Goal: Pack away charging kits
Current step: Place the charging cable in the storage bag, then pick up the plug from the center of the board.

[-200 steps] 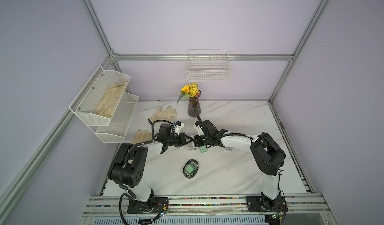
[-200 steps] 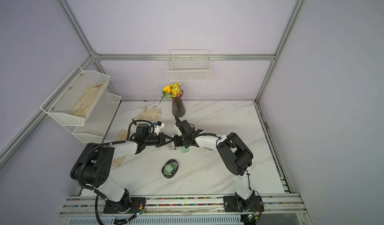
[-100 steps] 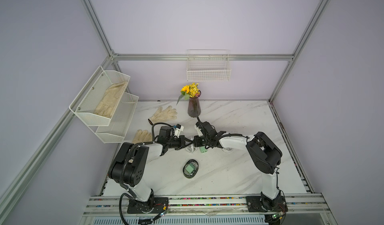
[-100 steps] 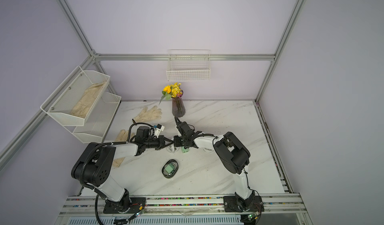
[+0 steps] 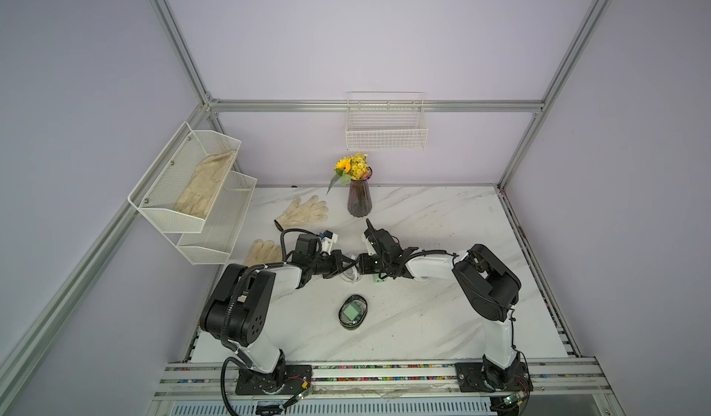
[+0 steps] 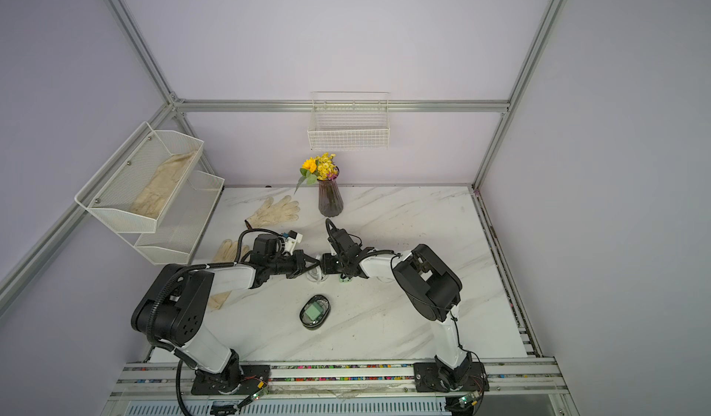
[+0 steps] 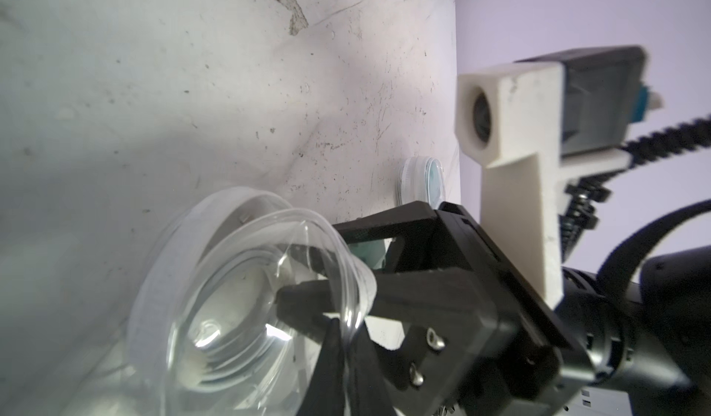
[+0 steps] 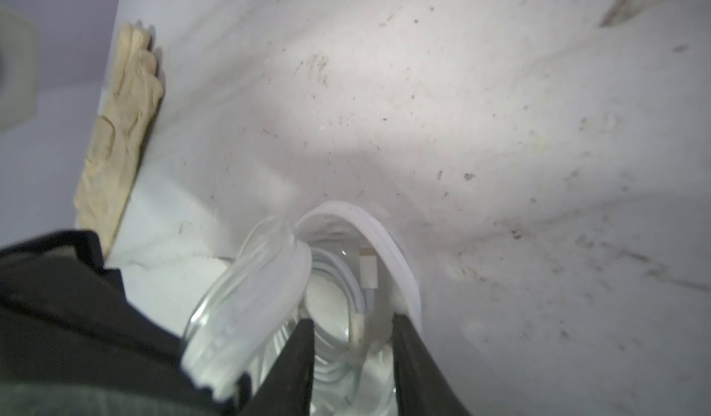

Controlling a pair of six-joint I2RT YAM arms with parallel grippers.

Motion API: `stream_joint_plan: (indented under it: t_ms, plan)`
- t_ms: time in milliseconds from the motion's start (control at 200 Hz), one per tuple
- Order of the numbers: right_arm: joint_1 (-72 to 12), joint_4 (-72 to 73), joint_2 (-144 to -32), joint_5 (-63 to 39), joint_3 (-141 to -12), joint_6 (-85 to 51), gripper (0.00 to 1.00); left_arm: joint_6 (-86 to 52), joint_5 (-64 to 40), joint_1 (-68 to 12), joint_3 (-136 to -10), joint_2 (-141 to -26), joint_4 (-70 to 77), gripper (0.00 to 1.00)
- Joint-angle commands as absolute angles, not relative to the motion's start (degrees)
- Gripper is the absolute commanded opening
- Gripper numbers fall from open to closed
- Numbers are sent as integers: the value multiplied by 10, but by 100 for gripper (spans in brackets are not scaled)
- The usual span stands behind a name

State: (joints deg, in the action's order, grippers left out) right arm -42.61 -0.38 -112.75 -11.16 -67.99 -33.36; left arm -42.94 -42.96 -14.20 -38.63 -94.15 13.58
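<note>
Clear lid (image 7: 231, 318) is pinched by the left gripper (image 7: 340, 341), and the white cable (image 8: 346, 279) is seen lying in the case (image 8: 400, 256) between the parted fingers (image 8: 296, 356) of the right gripper (image 8: 352, 320).

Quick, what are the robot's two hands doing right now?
Left gripper: shut on the clear lid.
Right gripper: open, over the white cable in the clear case.
</note>
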Motion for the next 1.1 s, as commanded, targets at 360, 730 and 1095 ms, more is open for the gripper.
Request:
stream_joint_plan:
  t_ms: [360, 730, 1095]
  plan:
    - [-427, -154, -988, 33, -648, -333, 73, -432, -380, -145, -415, -919, 72, 0]
    - [-457, -186, -1052, 78, -659, -369, 77, -419, -386, -147, -435, -906, 58, 0]
    - [-462, -201, -1067, 94, -662, -367, 41, -416, -386, -147, -425, -901, 63, 0]
